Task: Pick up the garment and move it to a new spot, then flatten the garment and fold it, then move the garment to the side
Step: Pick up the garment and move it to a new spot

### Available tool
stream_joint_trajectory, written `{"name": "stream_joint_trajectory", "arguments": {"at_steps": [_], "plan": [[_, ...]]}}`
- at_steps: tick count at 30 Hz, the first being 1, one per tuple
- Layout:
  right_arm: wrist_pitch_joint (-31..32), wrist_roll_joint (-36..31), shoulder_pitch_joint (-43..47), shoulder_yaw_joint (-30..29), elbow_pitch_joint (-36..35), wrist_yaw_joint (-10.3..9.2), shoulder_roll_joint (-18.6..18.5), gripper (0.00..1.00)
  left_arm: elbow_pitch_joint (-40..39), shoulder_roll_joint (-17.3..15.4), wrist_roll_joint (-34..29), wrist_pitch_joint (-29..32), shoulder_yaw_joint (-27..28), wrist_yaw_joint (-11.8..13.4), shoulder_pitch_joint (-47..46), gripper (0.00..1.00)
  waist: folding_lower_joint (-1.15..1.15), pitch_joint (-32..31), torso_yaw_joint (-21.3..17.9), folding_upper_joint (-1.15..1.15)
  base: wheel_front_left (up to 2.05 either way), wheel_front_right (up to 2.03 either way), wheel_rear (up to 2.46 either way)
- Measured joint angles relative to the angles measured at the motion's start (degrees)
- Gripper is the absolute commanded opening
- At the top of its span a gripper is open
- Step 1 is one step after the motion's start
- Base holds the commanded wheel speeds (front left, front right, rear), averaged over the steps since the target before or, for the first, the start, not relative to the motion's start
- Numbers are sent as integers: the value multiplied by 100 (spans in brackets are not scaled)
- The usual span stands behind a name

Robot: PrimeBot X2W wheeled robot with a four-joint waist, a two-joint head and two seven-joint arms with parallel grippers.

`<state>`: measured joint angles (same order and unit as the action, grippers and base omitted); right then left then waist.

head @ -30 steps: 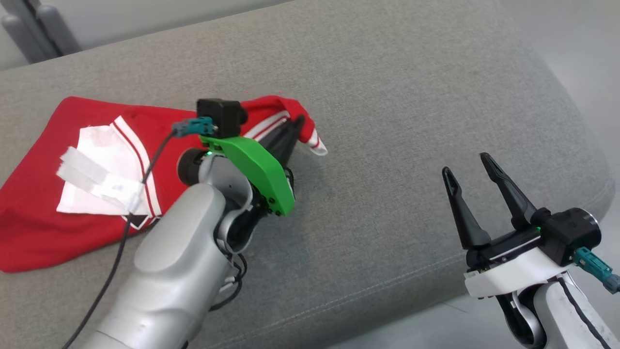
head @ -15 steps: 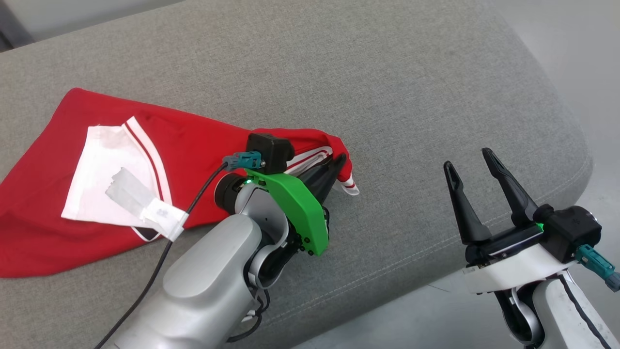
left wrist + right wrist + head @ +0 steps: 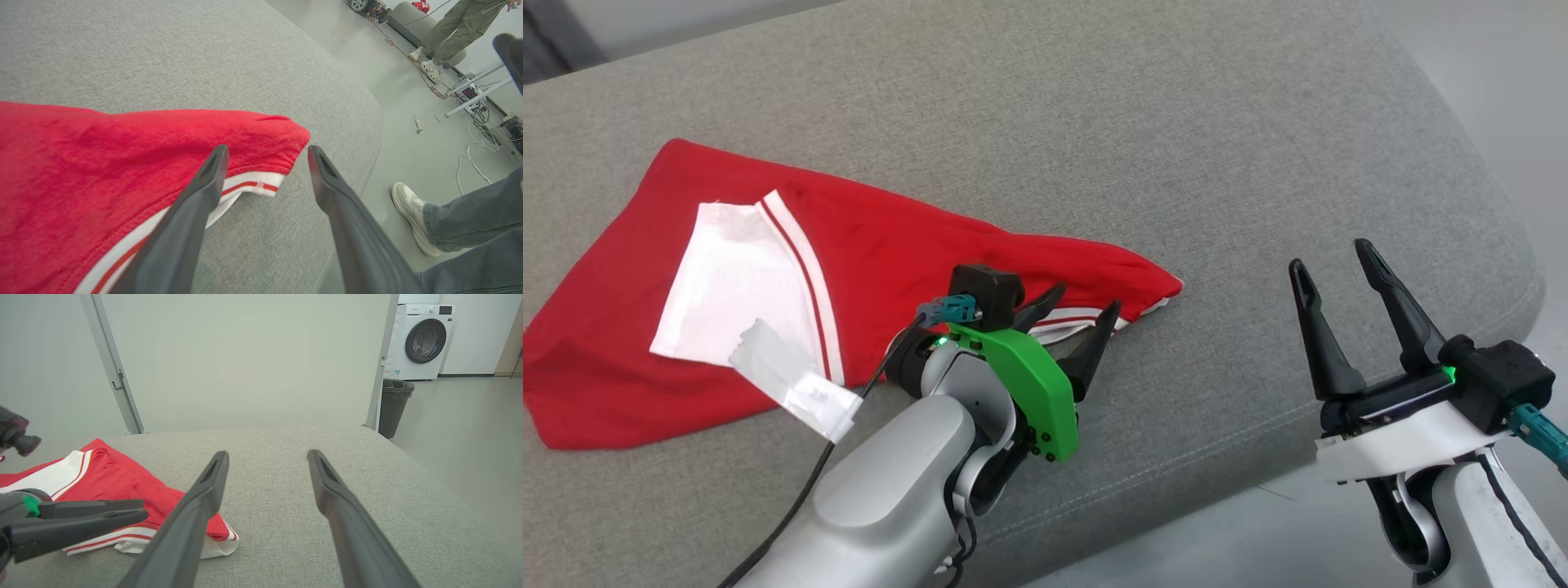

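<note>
Two dark fingers of the left tool (image 3: 1085, 300) are standing wide apart and gripping nothing, low in the centre of the head view. They are poised over the pointed right corner of the red garment (image 3: 890, 237). In the left wrist view the left-hand finger is crossing the white-and-red striped hem, though I cannot tell whether it is touching the cloth. The other finger is pointing past the corner over grey fabric.

The garment is lying spread on the bench (image 3: 1217, 122), stretching from that corner toward the left edge of the head view, with a white panel (image 3: 739, 286) showing on its left part. Its far edge is running diagonally from the upper left down to the corner.

To the right of the corner the bench is lying open across to its rounded right end, and a wide open strip is running along the top of the frame behind the garment.

The right tool (image 3: 1330, 257) is hanging at the lower right, its fingers likewise spread and empty, well apart from the garment, with its fingertips over the bench's near right part. Beyond the bench's right edge pale floor (image 3: 1494, 98) is showing. In the left wrist view a person's shoe (image 3: 410, 204) is standing on the floor near the rounded end.
</note>
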<state>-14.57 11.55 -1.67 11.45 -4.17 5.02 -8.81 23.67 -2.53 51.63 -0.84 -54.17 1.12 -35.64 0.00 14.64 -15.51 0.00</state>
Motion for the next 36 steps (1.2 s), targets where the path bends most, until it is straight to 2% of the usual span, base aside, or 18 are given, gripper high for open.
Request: {"name": "stream_joint_trajectory", "arguments": {"at_steps": [8,17,28,36], "plan": [[0,-59,175,-224,56,0,-59,100,45,-98,-297,-497,200,159,258,100,0,-165,388,0,0,0,0],[0,-102,572,-497,132,0,-219,100,18,-648,-310,-1230,708,415,905,100,0,-458,996,0,0,0,0],[0,-101,1162,-773,279,-7,-257,100,-98,-1137,-427,-1340,1189,504,1814,100,0,-1009,1847,0,0,0,0],[0,-102,1397,-799,299,-5,-253,100,-456,-1394,-677,-1341,1781,556,2385,100,0,-1423,2117,0,0,0,0]]}}
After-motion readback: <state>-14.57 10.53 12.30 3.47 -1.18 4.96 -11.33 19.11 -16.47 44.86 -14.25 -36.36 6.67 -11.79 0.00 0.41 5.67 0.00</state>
